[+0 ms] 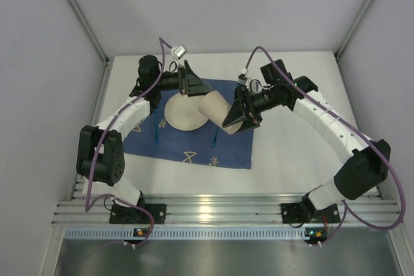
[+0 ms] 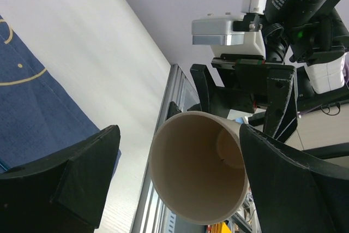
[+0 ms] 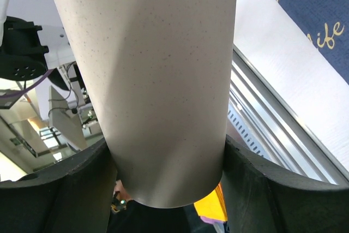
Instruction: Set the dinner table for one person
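Right fingers (image 3: 54,189): clamped on tilted cup (image 3: 152,80)
Left fingers (image 2: 71,189): wide open, empty
Tip: upright cup before landing right of plate (image 1: 181,116)

top: high above near edge, looking down on whole worktop (image 1: 291,153) | left wrist: close, facing cup (image 2: 185,167) mouth | right wrist: nearer still, along cup side | shared by all: cup, mat (image 1: 226,147)

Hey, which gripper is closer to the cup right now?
Right. The right gripper is clamped around the cup near its base. The left gripper stands open, facing the cup's mouth.
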### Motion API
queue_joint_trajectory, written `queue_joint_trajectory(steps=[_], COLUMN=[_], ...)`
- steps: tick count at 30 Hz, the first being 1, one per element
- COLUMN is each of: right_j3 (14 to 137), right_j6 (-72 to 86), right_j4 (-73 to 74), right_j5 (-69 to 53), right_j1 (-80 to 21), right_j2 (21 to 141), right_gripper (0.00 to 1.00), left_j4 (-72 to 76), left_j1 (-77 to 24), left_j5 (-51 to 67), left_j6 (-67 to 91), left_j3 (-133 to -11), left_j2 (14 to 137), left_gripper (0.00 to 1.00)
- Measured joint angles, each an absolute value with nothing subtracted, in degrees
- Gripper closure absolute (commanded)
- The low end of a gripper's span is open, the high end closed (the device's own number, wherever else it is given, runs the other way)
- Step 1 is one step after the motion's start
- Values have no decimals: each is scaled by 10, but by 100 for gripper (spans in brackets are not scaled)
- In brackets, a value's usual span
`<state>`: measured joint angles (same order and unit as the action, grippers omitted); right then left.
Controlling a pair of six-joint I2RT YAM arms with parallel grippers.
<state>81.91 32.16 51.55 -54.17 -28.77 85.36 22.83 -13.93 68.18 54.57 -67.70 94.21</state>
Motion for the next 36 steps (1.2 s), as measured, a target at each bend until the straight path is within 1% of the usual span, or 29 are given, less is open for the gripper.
queue_joint_trajectory(steps=[5,8,14,17,18,22,26,30,36], right_j3=[820,820,820,820,820,820,822,823,823], right_j6=[321,321,321,321,321,320,320,321,301], right_j4=[516,516,517,517,517,517,520,527,540], right_j5=[-547,-549,-554,-555,-555,-558,-562,-557,-540], right_j1=[-288,-291,-295,-296,-296,-298,-301,-301,-301], right_j2=[863,867,868,868,868,868,868,869,868], right_gripper=[100,100,100,100,100,100,100,100,100], left_j4=[257,309,403,437,450,505,542,521,363], left_j1=[-148,-159,-176,-177,-176,-176,-173,-166,-150], left_j5=[687,699,712,715,716,719,722,727,749], left_j6=[568,612,684,713,725,774,801,778,658], left_j3=[-673,-672,-667,-663,-663,-658,-647,-630,-628], left_j2=[937,938,943,946,948,956,959,955,937], left_gripper=[9,11,12,16,20,27,30,31,31])
